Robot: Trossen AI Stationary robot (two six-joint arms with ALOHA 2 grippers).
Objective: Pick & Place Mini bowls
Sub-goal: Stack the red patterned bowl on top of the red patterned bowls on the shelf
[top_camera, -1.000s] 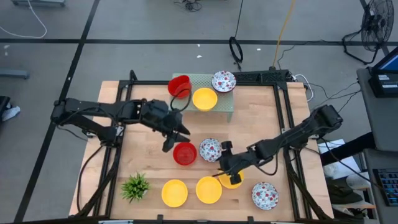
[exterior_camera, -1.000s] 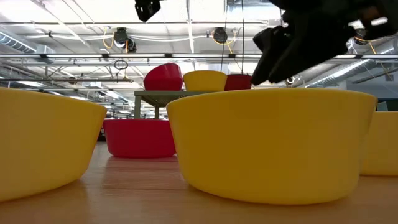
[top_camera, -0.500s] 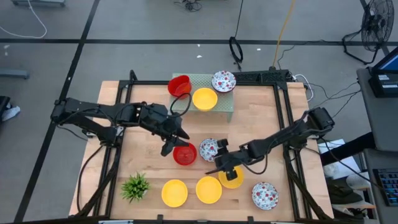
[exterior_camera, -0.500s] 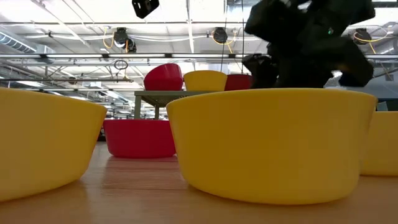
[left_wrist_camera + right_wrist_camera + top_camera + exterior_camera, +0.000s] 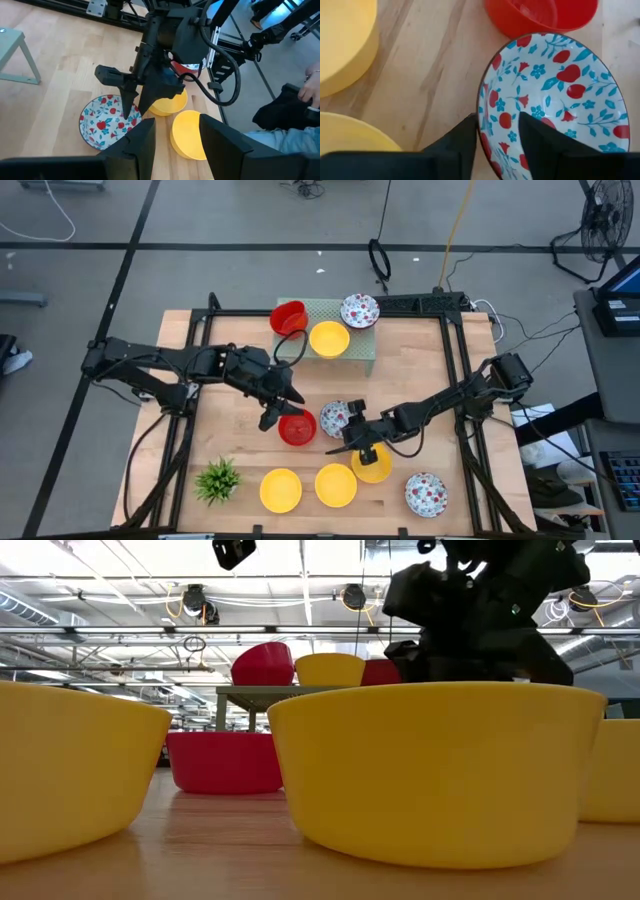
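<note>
My right gripper (image 5: 497, 120) is open at the floral mini bowl (image 5: 335, 418) in the table's middle. One finger (image 5: 462, 142) stands outside the bowl's near rim (image 5: 481, 120) and the other (image 5: 535, 142) over its inside; I see no touch. The left wrist view shows the same gripper (image 5: 132, 107) pointing down at that bowl (image 5: 105, 125). My left gripper (image 5: 277, 408) is open and hovers above the left edge of a red mini bowl (image 5: 297, 428), which sits on the table beside the floral one. In the low view this gripper (image 5: 234, 552) is high up.
Three yellow bowls (image 5: 281, 490) (image 5: 336, 485) (image 5: 372, 468) and a second floral bowl (image 5: 426, 494) sit along the near edge, with a spiky green plant (image 5: 218, 478) at the near left. A low green stand (image 5: 362, 352) at the far edge carries red, yellow and floral bowls.
My right gripper has moved from over the yellow bowl toward the table's left and far side and come down at the floral bowl's near rim. My left gripper has shifted slightly toward the red bowl. No bowl has moved.
</note>
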